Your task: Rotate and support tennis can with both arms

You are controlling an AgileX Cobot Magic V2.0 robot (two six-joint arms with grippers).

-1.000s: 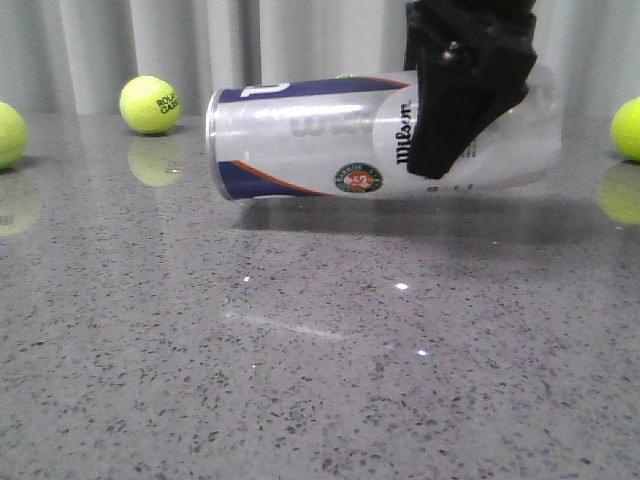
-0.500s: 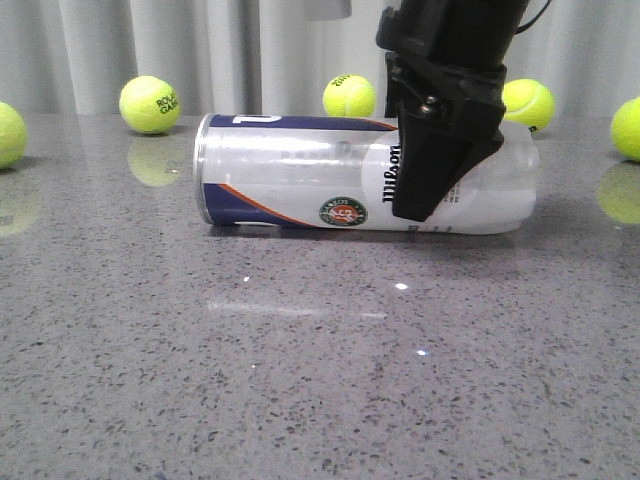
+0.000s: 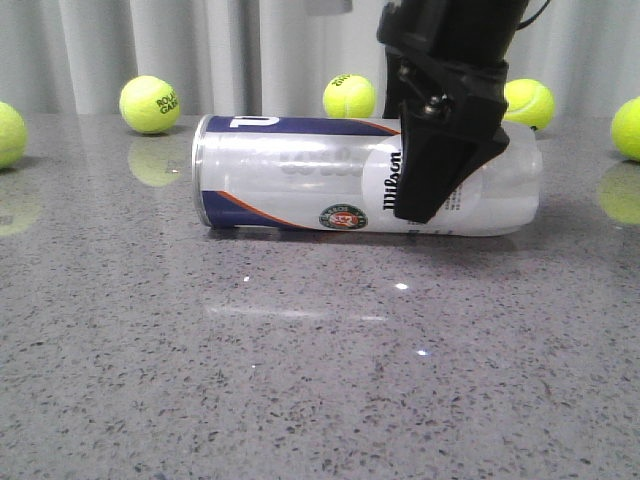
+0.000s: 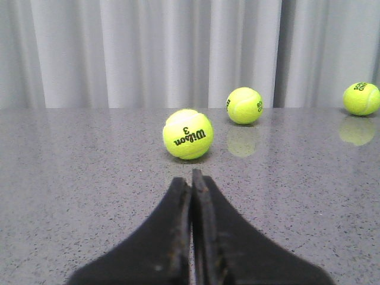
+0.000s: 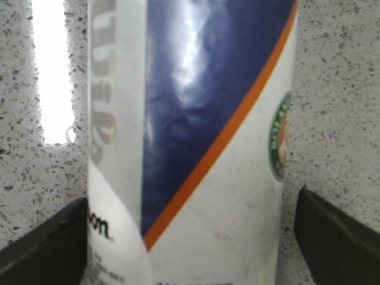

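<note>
Grey speckled stone forms the desk (image 3: 300, 380), with pale pleated curtains (image 3: 200, 50) hanging behind it. From the front, the tennis can (image 3: 300, 175) lies on its side across the middle of the desk, its silver rim pointing toward 9 o'clock and its clear end toward 3 o'clock, the round green-red emblem facing the camera. The right arm (image 3: 455, 60) comes down from 12 o'clock over the can's right-hand part, and its near finger (image 3: 430, 170) covers the label beside the Wilson lettering.

Only the right wrist view shows how the right gripper (image 5: 190, 237) stands: its two fingers sit on either side of the can with a sliver of desk visible between each finger and the can wall, so they straddle it, spread apart, rather than pinch it. That view also brings the navy panel and orange stripe up close.

The left gripper (image 4: 192, 237) appears only in its own wrist view, well away from the can, with its fingers pressed together on nothing. Beyond them at 12 o'clock sits a Wilson 3 ball (image 4: 187, 133), with two more balls (image 4: 244, 105) further back. Several other tennis balls (image 3: 150, 104) dot the far edge in the front view.
</note>
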